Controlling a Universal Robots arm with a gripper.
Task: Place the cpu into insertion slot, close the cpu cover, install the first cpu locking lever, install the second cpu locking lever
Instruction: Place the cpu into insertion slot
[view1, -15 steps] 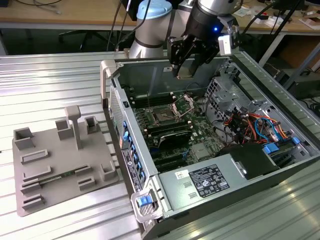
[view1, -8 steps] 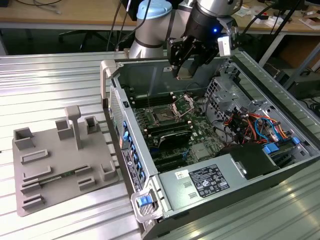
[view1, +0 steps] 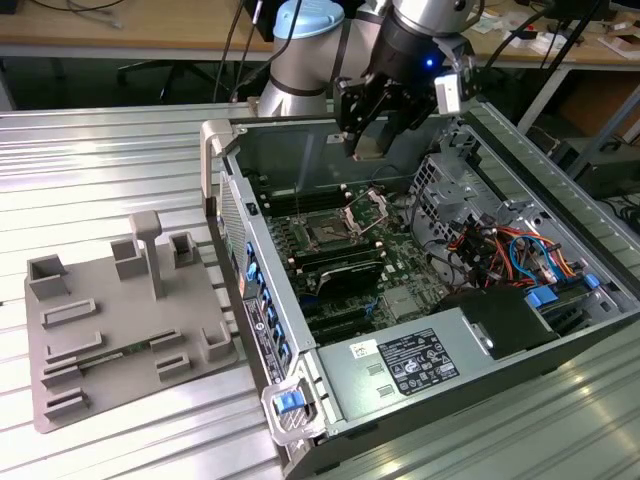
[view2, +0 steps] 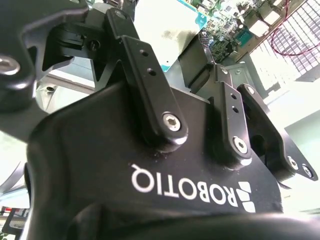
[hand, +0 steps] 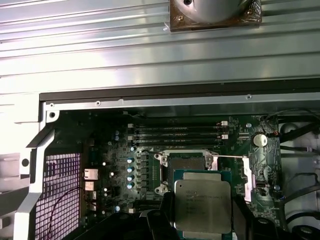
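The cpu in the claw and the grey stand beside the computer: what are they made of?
The cpu: top looks like dull silver-grey metal with a faint sheen; a green board edge peeks out. The grey stand: matte, even grey, probably plastic.

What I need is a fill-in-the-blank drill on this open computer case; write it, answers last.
1. The black gripper is shut on the small flat square silver-grey ___.
2. The square socket on the motherboard is ___, with no chip in it.
3. The thin silvery metal cover frame is ___, not shut over the socket.
4. The grey moulded fixture plate lies on the exterior view's ___ of the open computer case.
Missing: cpu; empty; open; left.
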